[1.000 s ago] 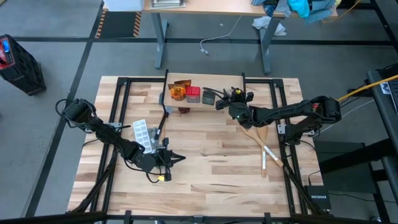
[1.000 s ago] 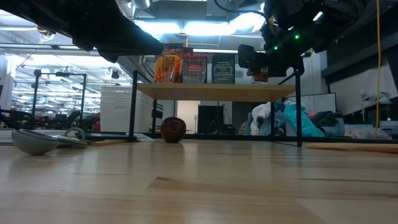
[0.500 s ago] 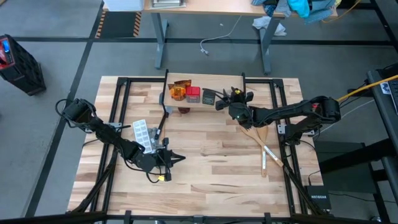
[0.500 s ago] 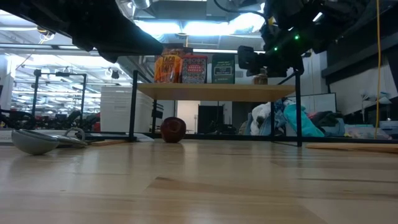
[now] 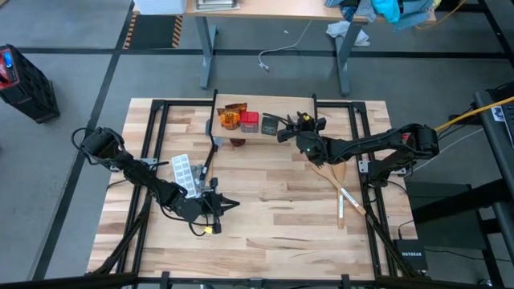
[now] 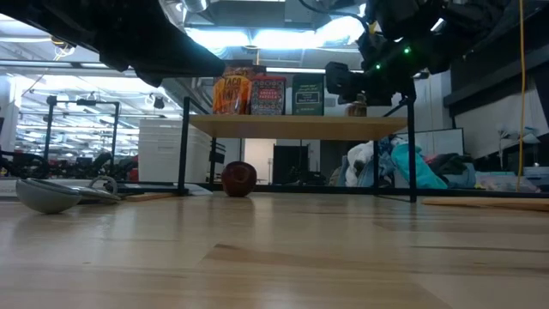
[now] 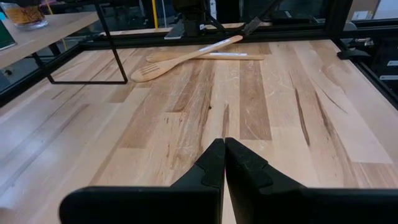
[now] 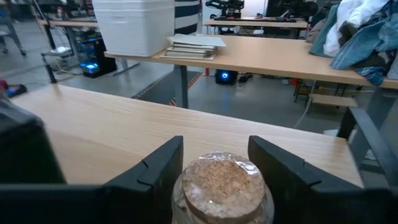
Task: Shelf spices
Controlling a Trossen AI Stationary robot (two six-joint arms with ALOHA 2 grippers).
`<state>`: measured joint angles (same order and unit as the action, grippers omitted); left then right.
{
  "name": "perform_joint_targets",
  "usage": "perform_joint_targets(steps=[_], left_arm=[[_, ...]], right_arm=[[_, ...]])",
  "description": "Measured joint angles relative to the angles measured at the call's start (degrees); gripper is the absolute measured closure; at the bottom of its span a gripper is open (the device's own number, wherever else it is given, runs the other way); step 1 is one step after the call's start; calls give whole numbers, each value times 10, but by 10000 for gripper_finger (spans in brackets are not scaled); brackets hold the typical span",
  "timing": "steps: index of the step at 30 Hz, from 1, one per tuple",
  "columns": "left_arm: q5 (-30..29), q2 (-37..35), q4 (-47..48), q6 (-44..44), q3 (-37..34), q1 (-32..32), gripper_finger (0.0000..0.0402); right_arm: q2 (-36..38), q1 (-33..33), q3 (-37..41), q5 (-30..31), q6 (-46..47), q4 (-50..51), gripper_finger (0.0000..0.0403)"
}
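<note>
Left arm: reaches in from the table's left edge; the left gripper [image 5: 227, 204] hangs well above the near-centre boards, its fingers [image 7: 214, 163] pressed flat together with nothing between them.
White blister tray: lies on the table [image 5: 273, 233] just beside the left arm's wrist, towards the shelf [image 5: 281, 138].
Shelf: stands at the far middle of the table on thin black legs; in the low view its plank [image 6: 296, 126] sits well above the table top.
Orange packets: at the shelf's left end [image 5: 231, 117], upright in the low view [image 6: 232, 93].
Red box: just right of the packets [image 5: 250, 122], standing on the plank [image 6: 268, 95].
Dark grey box: next along [image 5: 268, 125], upright beside the red box [image 6: 308, 95].
Round dark red thing: on the table under the shelf's left part [image 6: 239, 178].
Jar: on the plank's right part, between the right gripper's fingers; its cork top [image 8: 222, 177] shows in the right wrist view, its small body [image 6: 358, 107] in the low view.
Right gripper: over the shelf's right end [image 5: 294, 128], fingers [image 8: 157, 168] standing on either side of the jar; whether they press it I cannot tell.
Right arm: stretches across from the table's right edge.
Wooden fork-like utensil: lies on the table to the right of the shelf [image 5: 327, 172], with a pale stick beside it [image 5: 346, 198].
</note>
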<state>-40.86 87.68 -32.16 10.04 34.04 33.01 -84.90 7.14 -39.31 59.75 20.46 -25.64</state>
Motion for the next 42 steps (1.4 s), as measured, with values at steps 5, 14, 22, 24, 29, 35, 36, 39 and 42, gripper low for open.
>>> perform_joint_targets(steps=[5, 14, 22, 24, 29, 35, 36, 39, 42], left_arm=[[0, 0, 0, 0, 0, 0, 396], [0, 0, 0, 5, 0, 0, 396], [0, 0, 0, 7, 0, 0, 396], [0, 0, 0, 7, 0, 0, 396], [0, 0, 0, 7, 0, 0, 396], [0, 0, 0, 7, 0, 0, 396], [0, 0, 0, 7, 0, 0, 396], [0, 0, 0, 7, 0, 0, 396], [0, 0, 0, 7, 0, 0, 396]], right_arm=[[0, 0, 0, -44, -7, -40, 217], [0, 0, 0, -48, -14, -43, 217], [0, 0, 0, -73, -27, -42, 217], [0, 0, 0, -75, -27, -42, 217], [0, 0, 0, -90, -28, -42, 217], [0, 0, 0, -90, -28, -42, 217], [0, 0, 0, -90, -29, -42, 217], [0, 0, 0, -90, -33, -41, 217], [0, 0, 0, -91, -41, -38, 216]])
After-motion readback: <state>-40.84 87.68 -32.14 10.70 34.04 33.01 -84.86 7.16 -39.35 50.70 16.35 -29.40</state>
